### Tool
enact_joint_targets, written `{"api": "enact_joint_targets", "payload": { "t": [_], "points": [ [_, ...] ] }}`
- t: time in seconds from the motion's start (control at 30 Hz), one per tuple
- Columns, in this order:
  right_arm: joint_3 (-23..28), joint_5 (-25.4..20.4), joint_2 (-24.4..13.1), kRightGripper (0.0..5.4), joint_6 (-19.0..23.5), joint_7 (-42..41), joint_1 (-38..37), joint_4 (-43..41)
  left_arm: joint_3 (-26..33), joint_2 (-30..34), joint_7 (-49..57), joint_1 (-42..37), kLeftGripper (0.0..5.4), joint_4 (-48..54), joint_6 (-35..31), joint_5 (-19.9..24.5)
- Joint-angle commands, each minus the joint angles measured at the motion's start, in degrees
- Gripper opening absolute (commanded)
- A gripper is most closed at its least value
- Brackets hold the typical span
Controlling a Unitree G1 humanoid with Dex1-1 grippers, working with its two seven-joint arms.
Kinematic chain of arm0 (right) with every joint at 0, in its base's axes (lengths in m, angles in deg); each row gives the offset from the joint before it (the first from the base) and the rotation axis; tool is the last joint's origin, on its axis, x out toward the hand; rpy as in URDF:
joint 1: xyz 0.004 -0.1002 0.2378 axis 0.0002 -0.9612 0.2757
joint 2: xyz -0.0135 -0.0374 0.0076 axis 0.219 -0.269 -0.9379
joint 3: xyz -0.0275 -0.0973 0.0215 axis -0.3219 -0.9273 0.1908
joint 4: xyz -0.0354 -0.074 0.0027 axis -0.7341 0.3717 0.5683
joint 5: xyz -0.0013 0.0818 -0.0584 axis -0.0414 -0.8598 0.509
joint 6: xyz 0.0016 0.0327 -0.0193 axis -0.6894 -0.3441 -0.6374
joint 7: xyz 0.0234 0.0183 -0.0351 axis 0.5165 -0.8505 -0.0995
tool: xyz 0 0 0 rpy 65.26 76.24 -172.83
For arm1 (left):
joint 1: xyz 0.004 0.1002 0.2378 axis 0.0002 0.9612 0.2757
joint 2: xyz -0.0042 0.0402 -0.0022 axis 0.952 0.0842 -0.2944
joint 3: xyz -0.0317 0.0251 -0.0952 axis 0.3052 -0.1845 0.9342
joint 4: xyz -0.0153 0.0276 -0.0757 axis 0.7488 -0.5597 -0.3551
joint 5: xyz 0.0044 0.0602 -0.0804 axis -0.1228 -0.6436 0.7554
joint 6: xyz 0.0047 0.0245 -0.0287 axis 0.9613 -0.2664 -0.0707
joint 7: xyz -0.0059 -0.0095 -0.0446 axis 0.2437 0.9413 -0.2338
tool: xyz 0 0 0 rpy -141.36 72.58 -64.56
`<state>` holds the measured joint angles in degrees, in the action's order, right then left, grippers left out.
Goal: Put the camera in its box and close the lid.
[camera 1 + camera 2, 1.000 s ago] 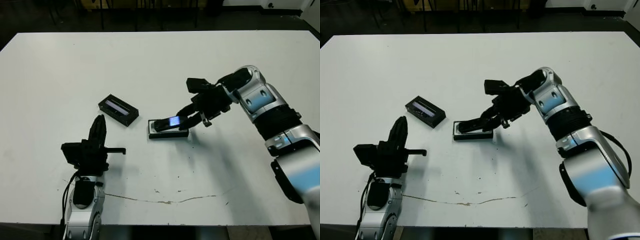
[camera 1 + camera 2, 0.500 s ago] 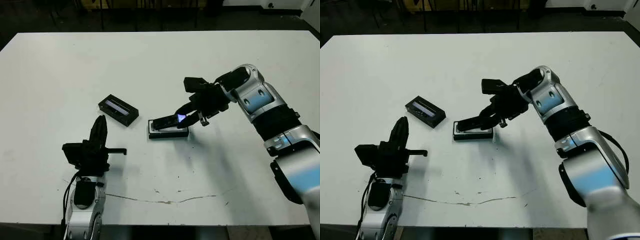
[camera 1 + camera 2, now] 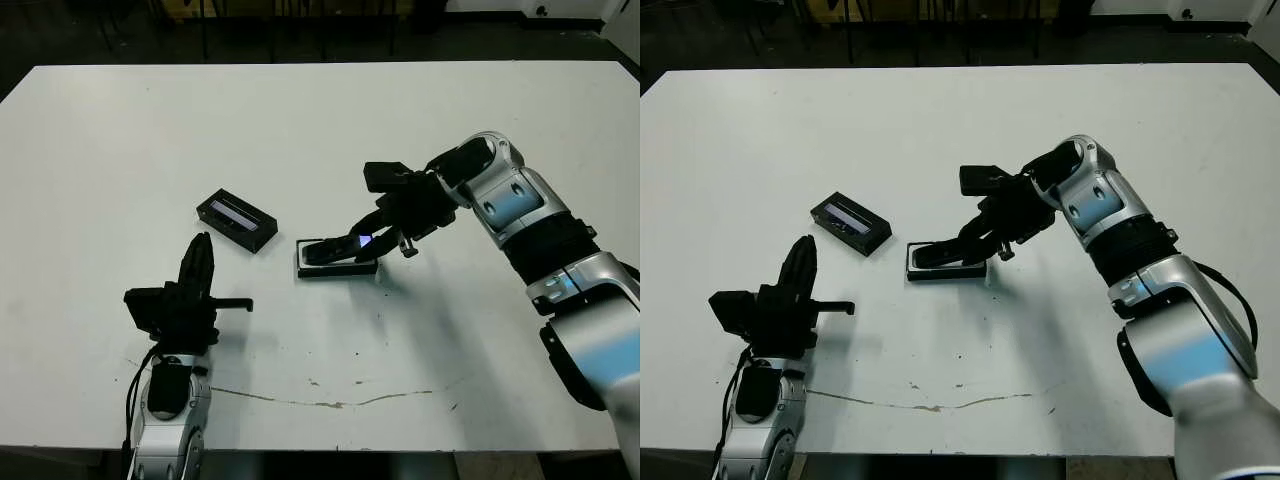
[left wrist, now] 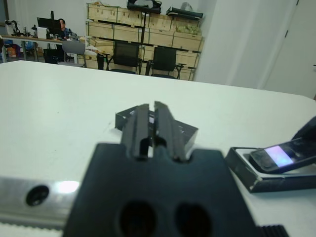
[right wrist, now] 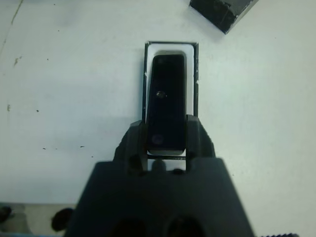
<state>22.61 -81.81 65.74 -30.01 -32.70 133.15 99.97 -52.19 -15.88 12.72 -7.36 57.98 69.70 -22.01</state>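
The right arm is reaching in across the table [image 3: 120,130], its wrist angling downward, and the right gripper [image 5: 167,137] is pinching a narrow object between both fingers. The left gripper [image 4: 152,129] is resting nearer the table's front edge, fingers pressed together.

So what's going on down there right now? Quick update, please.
Right pincer shut on the camera, lowering it into the box. Left pincer shut, empty, idle. Lid off, lying beside the box. Nothing in the way.

One camera [image 5: 166,101], one box [image 3: 304,268], one lid [image 3: 237,220]
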Motion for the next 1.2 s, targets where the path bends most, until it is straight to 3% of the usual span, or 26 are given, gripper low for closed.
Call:
{"api": "enact_joint_targets", "payload": {
  "t": [0.03, 0.27, 0.63, 0.83, 0.87, 1.0, 1.2],
  "points": [
    [-1.67, 1.75, 0.43, 0.58, -0.6, 0.73, -1.59, -0.71, 0.13, 0.05, -0.07, 0.77, 0.0, -1.06, 0.0, 0.24],
    [-2.42, 3.38, 1.48, 0.58, 0.61, 3.29, -2.22, -1.95, 0.0, 0.21, 0.16, 1.05, 0.0, -0.63, -0.46, -0.17],
    [-1.23, 0.78, 5.43, 0.58, 5.4, 2.93, -2.22, -1.79, -0.17, 0.17, 0.06, 1.03, 0.0, -1.26, 0.73, -0.38],
    [-0.68, 0.94, 4.27, 0.58, 5.23, 2.52, -1.66, -2.56, -0.1, 0.1, 0.41, 1.14, 0.0, -1.02, 0.46, -0.55],
    [-0.57, 0.91, 3.77, 0.58, 4.38, 1.88, -1.13, -2.28, -0.07, 0.13, 0.38, 1.13, 0.0, -1.04, 0.51, -0.51],
    [1.66, -0.72, 2.12, 1.26, -6.58, -1.01, 1.17, 2.41, 0.07, 0.22, 0.08, 1.16, 0.0, -0.89, 0.1, 0.11],
    [3.47, -0.07, -1.39, 2.3, -12.1, -1.51, 3.94, 4.82, 0.0, 0.17, 0.2, 0.87, 0.0, -1.29, 0.87, -0.25]
  ]
}}
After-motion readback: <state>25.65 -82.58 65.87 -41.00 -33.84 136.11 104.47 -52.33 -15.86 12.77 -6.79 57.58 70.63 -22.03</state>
